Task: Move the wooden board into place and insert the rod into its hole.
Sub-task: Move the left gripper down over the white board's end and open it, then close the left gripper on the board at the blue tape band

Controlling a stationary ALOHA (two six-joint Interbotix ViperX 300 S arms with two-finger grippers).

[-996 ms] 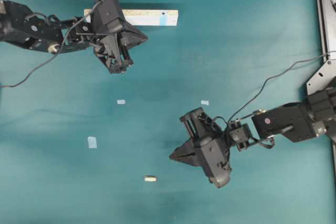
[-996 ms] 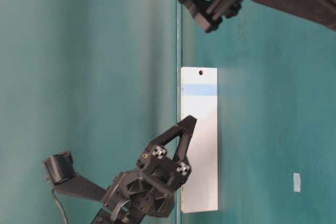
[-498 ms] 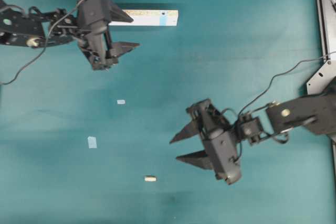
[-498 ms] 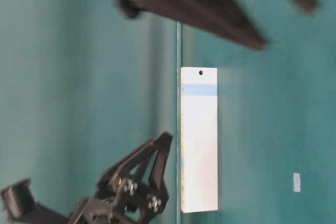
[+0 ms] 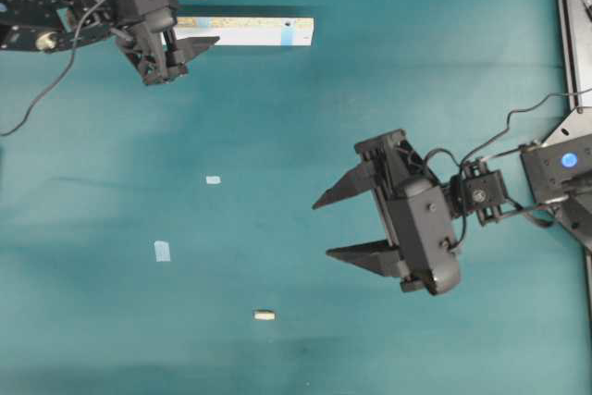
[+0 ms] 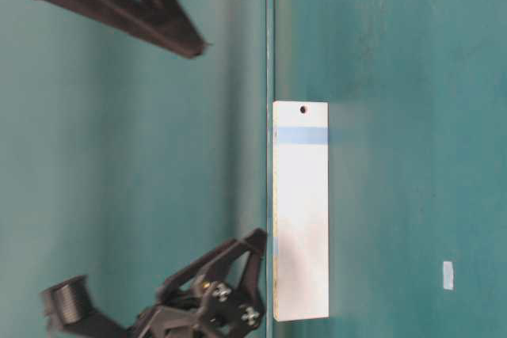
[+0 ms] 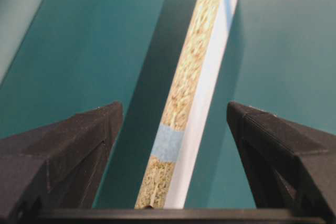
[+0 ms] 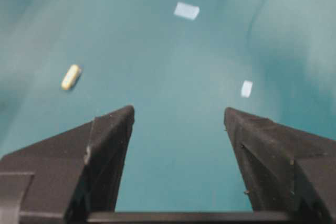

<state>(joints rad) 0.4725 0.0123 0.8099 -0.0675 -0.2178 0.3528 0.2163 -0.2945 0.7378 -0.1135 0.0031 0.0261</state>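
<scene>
The wooden board (image 5: 254,31) lies along the far edge of the teal table, with a blue tape band and a small hole (image 5: 288,22) near one end. It also shows in the table-level view (image 6: 301,211) and in the left wrist view (image 7: 195,80). My left gripper (image 5: 211,18) is open and its fingers straddle the board's left end without touching it (image 7: 174,111). The rod (image 5: 265,315) lies alone near the front of the table and shows in the right wrist view (image 8: 71,76). My right gripper (image 5: 321,228) is open and empty, above and to the right of the rod (image 8: 178,111).
Two pale-blue tape squares (image 5: 214,179) (image 5: 163,251) lie flat on the cloth, and both show in the right wrist view (image 8: 246,88) (image 8: 187,10). A metal frame (image 5: 564,43) runs along the right edge. Cables trail from both arms.
My left gripper opened and moved up and left until it straddles the board's end. My right gripper opened wide and drew back to the right, away from the rod.
</scene>
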